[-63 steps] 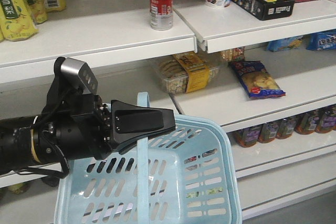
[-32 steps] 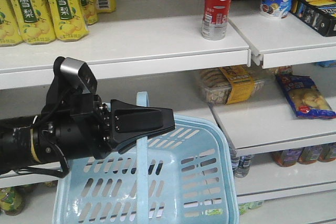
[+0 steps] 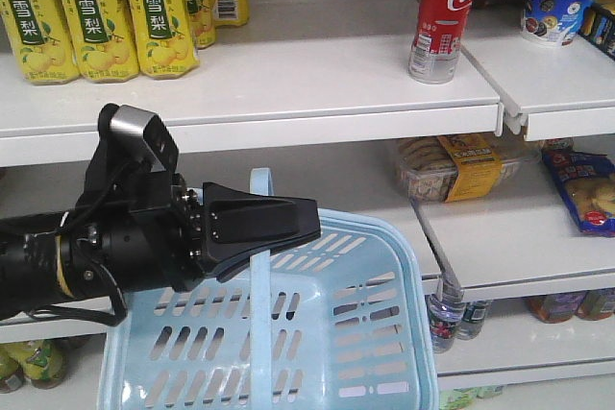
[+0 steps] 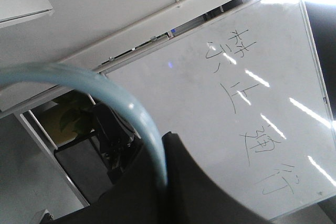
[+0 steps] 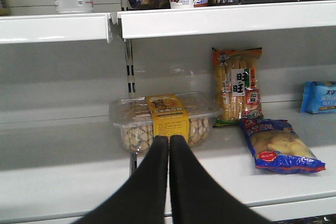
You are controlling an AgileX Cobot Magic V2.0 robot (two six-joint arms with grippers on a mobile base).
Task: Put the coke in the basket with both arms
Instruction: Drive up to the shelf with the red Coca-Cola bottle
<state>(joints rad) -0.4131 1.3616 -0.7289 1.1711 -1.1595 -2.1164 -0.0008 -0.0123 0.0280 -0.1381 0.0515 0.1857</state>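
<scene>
So the whole shelf view has slid rightward over the last second. The coke [image 3: 442, 16] was almost straight above my left tool [image 3: 312, 223], and now it's up and well off to that tool's right. A row of yellow drink packs [image 3: 96, 12] has rolled in above the wrist. My left arm and the basket [image 3: 413, 285] sit in exactly the same spot in the front view the whole time, so I reckon it's the base shifting left, not the arm. Nothing on the shelf looks touched.

The left tool is clamped on the basket's strap handle [image 3: 261, 184]; the wrist cam shows the pale blue strap running down between the fingers. The basket hangs below and ahead of the tool, and there's no coke in it yet.

The right tool [image 5: 168, 139] is pinched fully together with nothing in it, pointing at a biscuit tub [image 5: 163, 121] dead ahead on the lower shelf. What looks like the bottom of the coke is one shelf up, above and to the left of that tool.

My read is that the pick hasn't started. The right tool has to spread its fingers and climb a shelf. If this drift keeps going, the carry back over to the basket gets longer.
</scene>
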